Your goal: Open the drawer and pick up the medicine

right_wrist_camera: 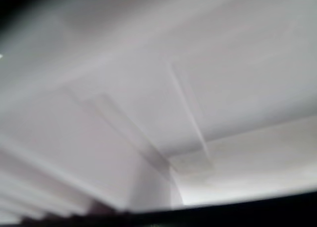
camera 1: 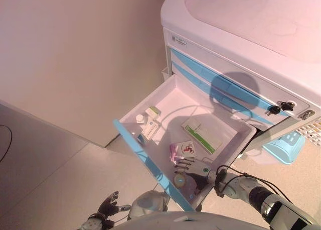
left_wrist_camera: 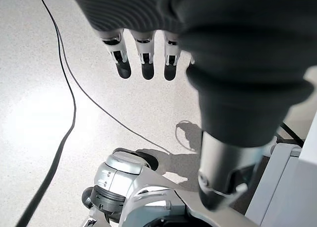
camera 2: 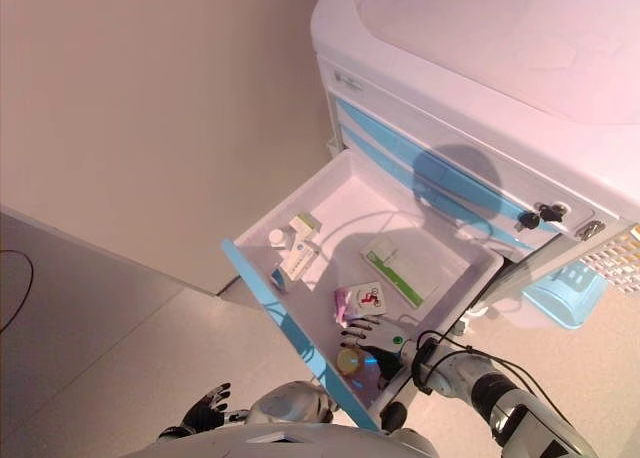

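Note:
The white drawer (camera 1: 220,120) with a blue front (camera 1: 145,162) stands pulled out of the cart. In it lie a small white bottle (camera 1: 140,118), a green-white box (camera 1: 153,112), a white box with blue print (camera 1: 150,129), a flat green-white box (camera 1: 202,134), a pink packet (camera 1: 174,150) and a white card with a red mark (camera 1: 188,148). My right hand (camera 1: 193,167) is inside the drawer's near corner, fingers straight, just short of the card and packet. A round amber thing (camera 1: 179,180) lies beside it. My left hand (camera 1: 108,206) hangs open, low over the floor.
The white cart (camera 1: 241,39) has two more blue-striped drawers, shut, above the open one, with keys (camera 1: 281,108) at their right end. A pale blue bin (camera 1: 285,145) hangs on the cart's side. A wall stands to the left.

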Controlling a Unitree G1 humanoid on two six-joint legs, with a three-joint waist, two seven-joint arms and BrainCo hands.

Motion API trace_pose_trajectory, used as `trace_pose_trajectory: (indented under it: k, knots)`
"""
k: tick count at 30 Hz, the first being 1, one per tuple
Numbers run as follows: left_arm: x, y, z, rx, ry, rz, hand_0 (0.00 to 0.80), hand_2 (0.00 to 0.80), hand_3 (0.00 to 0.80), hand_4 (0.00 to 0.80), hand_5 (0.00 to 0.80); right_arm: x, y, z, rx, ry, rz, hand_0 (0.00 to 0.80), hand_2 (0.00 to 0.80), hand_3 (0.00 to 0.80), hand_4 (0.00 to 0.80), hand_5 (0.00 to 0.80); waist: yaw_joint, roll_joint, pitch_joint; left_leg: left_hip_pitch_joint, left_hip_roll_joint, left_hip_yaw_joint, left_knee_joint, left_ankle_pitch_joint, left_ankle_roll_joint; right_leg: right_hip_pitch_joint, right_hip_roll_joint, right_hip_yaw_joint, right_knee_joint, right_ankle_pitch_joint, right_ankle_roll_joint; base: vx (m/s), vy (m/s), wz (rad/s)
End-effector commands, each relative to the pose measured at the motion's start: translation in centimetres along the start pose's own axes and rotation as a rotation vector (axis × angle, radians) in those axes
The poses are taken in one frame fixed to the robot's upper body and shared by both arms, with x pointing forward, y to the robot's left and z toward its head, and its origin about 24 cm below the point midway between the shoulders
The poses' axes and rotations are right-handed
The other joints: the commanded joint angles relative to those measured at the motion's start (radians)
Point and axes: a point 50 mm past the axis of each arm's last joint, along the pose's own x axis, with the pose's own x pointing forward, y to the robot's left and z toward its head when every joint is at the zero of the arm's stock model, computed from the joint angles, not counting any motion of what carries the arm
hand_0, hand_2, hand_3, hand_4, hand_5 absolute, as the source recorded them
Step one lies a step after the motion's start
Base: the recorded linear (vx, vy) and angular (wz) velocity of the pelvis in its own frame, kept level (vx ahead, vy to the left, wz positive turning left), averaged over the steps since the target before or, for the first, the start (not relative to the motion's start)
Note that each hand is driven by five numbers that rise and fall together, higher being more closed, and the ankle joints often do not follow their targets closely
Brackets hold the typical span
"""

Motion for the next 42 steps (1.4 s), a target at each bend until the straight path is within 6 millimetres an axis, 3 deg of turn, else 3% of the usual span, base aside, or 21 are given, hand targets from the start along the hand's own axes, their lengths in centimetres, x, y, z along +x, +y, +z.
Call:
trace_pose_trajectory:
  k: [1,42]
  knots:
    - [0.0,-0.2,-0.2,0.009,-0.002,-0.007,0.000,0.000,0.000,0.000,0.000,3.7,-4.8,3.4,0.030,-0.140,-0.250,0.000,0.000,0.000,0.000,0.000,0.033,-0.034,0.000,-0.009,-0.060,0.011,-0.002,-0.076,0.007,-0.072,-0.121,0.068,0.131,0.015,0.079,0.000,0.000,0.00]
    - [0.1,-1.2,0.3,0.024,-0.037,-0.055,0.000,0.000,0.000,0.000,0.000,4.2,-6.0,3.4,0.029,-0.158,-0.324,0.000,0.000,0.000,0.000,0.000,0.050,-0.010,0.026,-0.024,-0.070,-0.004,0.003,-0.071,0.006,-0.078,-0.142,0.048,0.139,0.014,0.085,-0.001,0.000,0.00]
